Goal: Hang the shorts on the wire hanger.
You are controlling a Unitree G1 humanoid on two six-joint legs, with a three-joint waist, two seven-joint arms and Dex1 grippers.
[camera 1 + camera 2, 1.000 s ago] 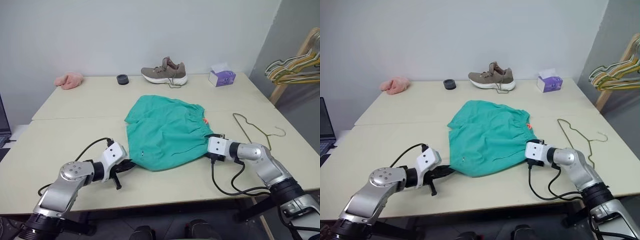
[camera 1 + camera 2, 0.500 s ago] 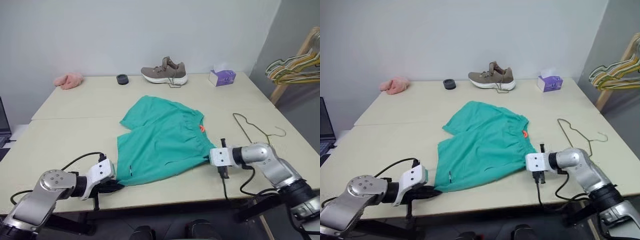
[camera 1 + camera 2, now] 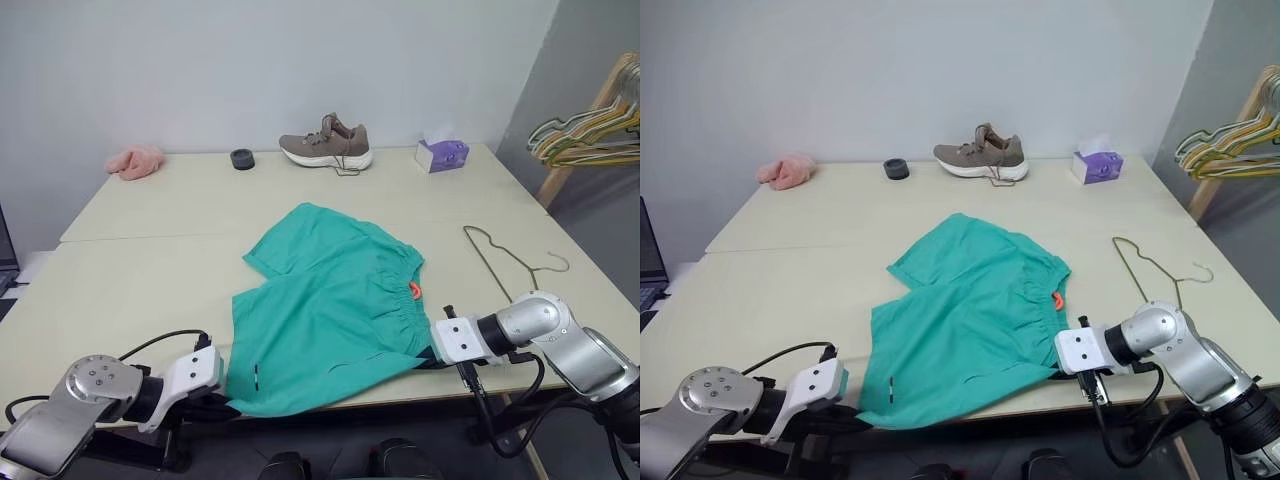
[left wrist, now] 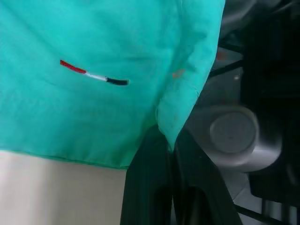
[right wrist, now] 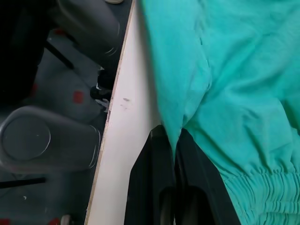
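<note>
We have the shorts (image 3: 330, 295) lying flat on the counter (image 3: 140, 250), with their near edge at the counter's front edge. Our left tool (image 4: 169, 145) is clenched on a fold at the hem corner, and our right tool (image 5: 174, 140) is clenched on the cloth just below the gathered waistband. So the grasp is done, but the hanging is not yet begun: the hanger (image 3: 505, 262) lies bare on the counter, to the right of the shorts and apart from them. We judge that nearly all the task is left.

The counter is pale, made of two boards. Behind the shorts, near the wall, stand a shoe (image 3: 326, 146), a purple tissue box (image 3: 442, 154), a dark round thing (image 3: 242, 158) and a pink cloth (image 3: 135, 160). Far right of the shorts, more hangers (image 3: 590, 130) hang on a wooden rack.
</note>
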